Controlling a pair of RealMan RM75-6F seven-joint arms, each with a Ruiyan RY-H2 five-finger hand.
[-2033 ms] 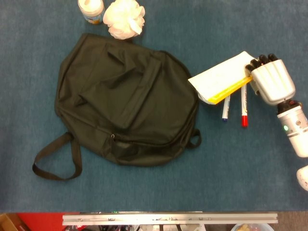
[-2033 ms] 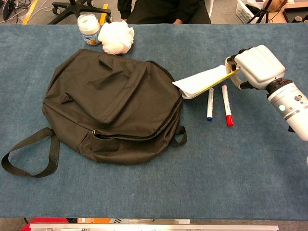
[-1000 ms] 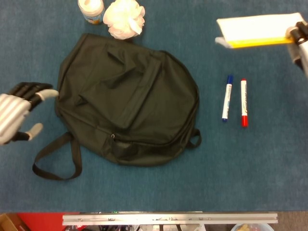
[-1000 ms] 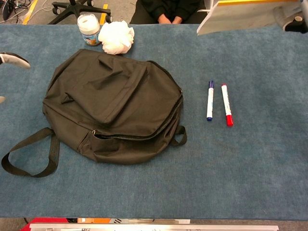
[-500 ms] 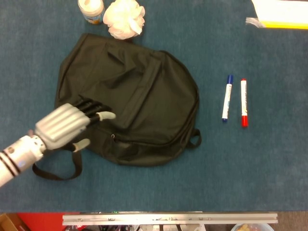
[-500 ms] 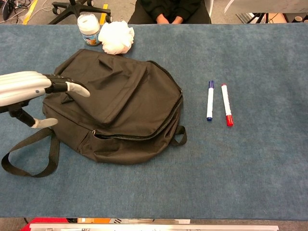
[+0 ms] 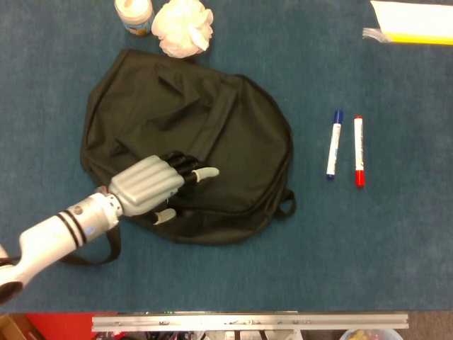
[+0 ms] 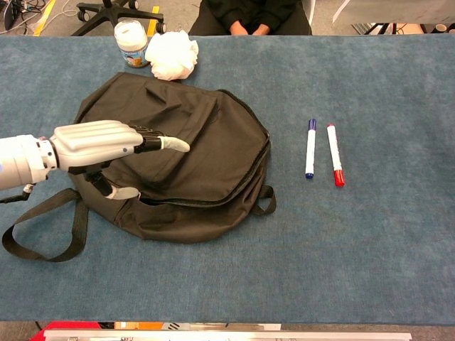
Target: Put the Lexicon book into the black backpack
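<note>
The black backpack (image 7: 219, 120) lies flat on the blue table, its zip line running along the near side. My left hand (image 7: 152, 185) reaches over the bag's near left part with fingers stretched out and thumb apart, holding nothing; the chest view shows the left hand (image 8: 99, 142) just above the backpack (image 8: 213, 135). The Lexicon book (image 7: 414, 21), white with a yellow edge, shows at the top right corner of the head view, off the table. In the chest view only a pale strip of the book (image 8: 398, 8) shows at the top edge. My right hand is out of both frames.
A blue marker (image 7: 333, 145) and a red marker (image 7: 359, 151) lie side by side right of the bag. A white jar (image 7: 133, 14) and a white puff (image 7: 182, 27) sit beyond the bag. A shoulder strap loop (image 8: 43, 238) trails off at the near left.
My left hand came in from the left edge and slid right over the backpack. The book was lifted off the table to the top right, taking the right hand out of view.
</note>
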